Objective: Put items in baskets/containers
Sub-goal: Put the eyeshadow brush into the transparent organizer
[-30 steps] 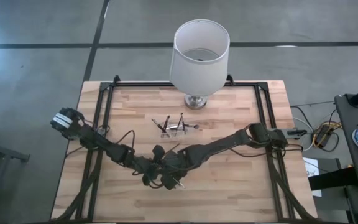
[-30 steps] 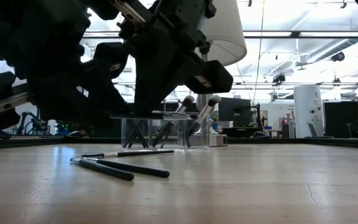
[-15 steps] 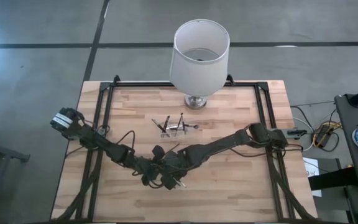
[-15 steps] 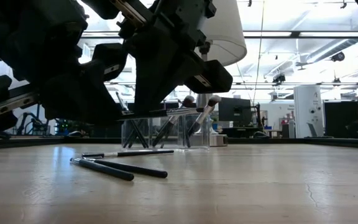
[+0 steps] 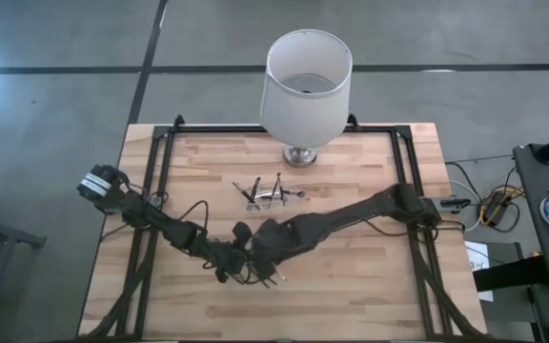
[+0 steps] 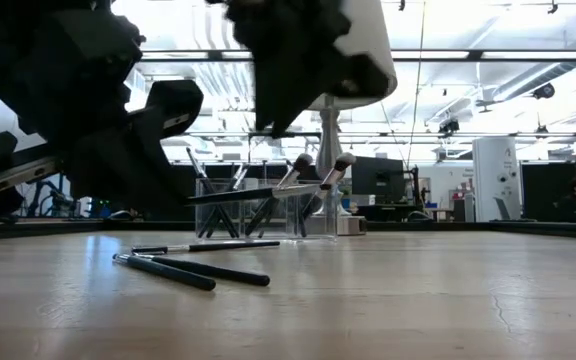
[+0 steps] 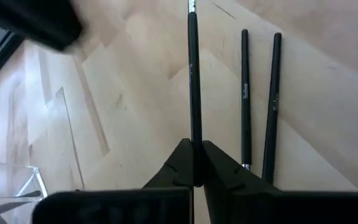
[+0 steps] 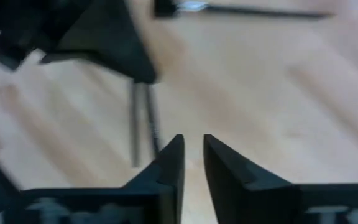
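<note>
Pale wooden butcher-block tabletop (image 5: 351,286), seen from above, carrying a large white lampshade on a metal base (image 5: 305,86) at its far edge. Both dark arms reach inward and meet near the tabletop's front centre. The left gripper (image 7: 194,165) has its jaws clamped on one thin black brush with a pale tip (image 7: 194,87), held level above the wood; two more thin black brushes (image 7: 258,106) lie side by side just beside it on the tabletop. The right gripper (image 8: 192,155) hangs close by with its jaws slightly apart and empty. The small clear plastic holder (image 6: 253,210), already bearing several brushes propped upright, stands between the grippers and the lampshade. The step in hand appears to be carrying a picked brush; the next move likely calls for tilting it upright over the holder's opening before release.
</note>
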Action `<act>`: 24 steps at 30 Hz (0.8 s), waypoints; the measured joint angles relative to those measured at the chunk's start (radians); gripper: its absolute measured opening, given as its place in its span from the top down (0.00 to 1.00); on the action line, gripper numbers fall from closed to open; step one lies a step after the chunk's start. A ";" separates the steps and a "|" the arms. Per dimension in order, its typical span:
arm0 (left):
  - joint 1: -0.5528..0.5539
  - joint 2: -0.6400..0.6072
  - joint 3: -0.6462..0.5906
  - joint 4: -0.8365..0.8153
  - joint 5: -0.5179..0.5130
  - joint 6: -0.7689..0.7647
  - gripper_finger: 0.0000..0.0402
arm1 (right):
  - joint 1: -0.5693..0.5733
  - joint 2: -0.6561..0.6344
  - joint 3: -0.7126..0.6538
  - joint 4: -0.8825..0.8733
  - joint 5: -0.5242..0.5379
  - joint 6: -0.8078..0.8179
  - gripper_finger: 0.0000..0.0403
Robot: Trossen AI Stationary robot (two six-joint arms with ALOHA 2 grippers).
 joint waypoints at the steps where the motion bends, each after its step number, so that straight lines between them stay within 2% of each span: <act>1: 0.000 -0.001 0.000 0.000 -0.003 -0.007 0.98 | 0.000 -0.012 0.009 -0.043 0.028 0.000 0.86; 5: 0.002 -0.014 0.000 -0.014 -0.028 -0.079 0.98 | 0.015 -0.057 0.049 -0.237 0.202 0.043 0.75; 9: 0.010 -0.063 -0.008 -0.034 -0.032 -0.210 0.98 | 0.064 -0.124 0.071 -0.311 0.410 0.093 0.66; 13: 0.025 -0.148 -0.022 -0.035 -0.023 -0.332 0.98 | 0.107 -0.161 0.066 -0.331 0.453 0.096 0.61; 17: 0.062 -0.249 -0.048 -0.028 -0.022 -0.448 0.98 | 0.132 -0.192 0.062 -0.433 0.485 0.203 0.60; 21: 0.123 -0.362 -0.081 -0.023 -0.014 -0.525 0.98 | 0.168 -0.244 0.061 -0.505 0.603 0.286 0.60; 24: 0.181 -0.456 -0.100 -0.023 0.031 -0.577 0.98 | 0.183 -0.279 0.060 -0.551 0.697 0.362 0.60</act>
